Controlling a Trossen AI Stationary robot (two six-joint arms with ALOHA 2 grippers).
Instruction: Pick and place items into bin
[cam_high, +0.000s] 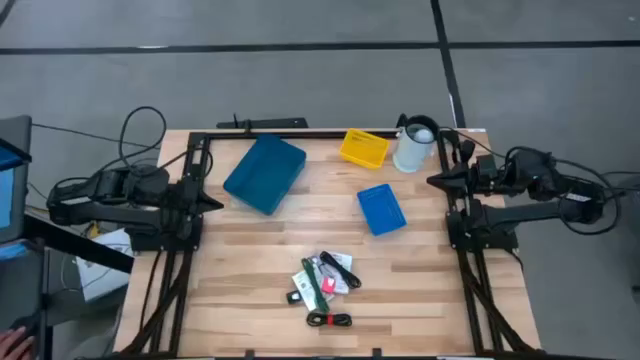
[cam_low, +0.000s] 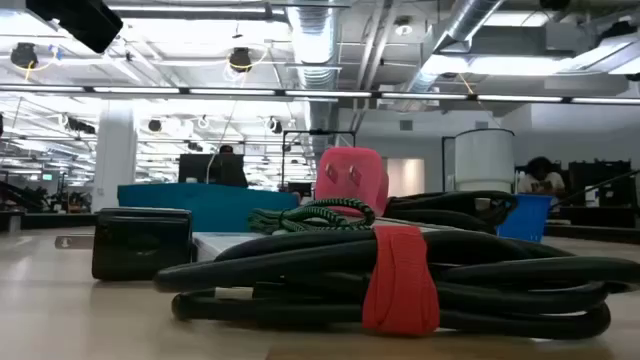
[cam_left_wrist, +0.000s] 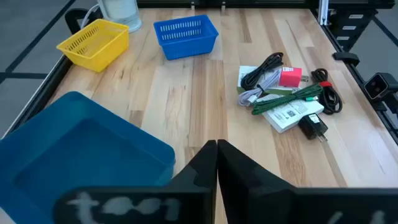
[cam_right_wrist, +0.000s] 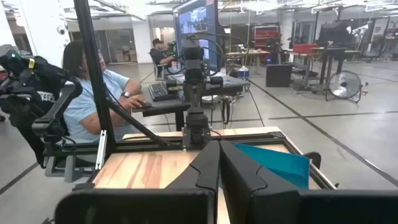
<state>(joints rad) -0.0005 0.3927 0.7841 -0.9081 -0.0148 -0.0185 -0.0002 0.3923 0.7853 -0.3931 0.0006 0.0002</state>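
Both arms wait at the table's sides: the left gripper (cam_high: 215, 203) at nine o'clock and the right gripper (cam_high: 432, 181) at three, each with fingers pressed together, holding nothing. The items (cam_high: 325, 287) lie heaped at six o'clock, well apart from the teal bin (cam_high: 264, 173) at eleven.

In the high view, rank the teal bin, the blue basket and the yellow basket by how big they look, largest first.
1. teal bin, clearly largest.
2. blue basket.
3. yellow basket.
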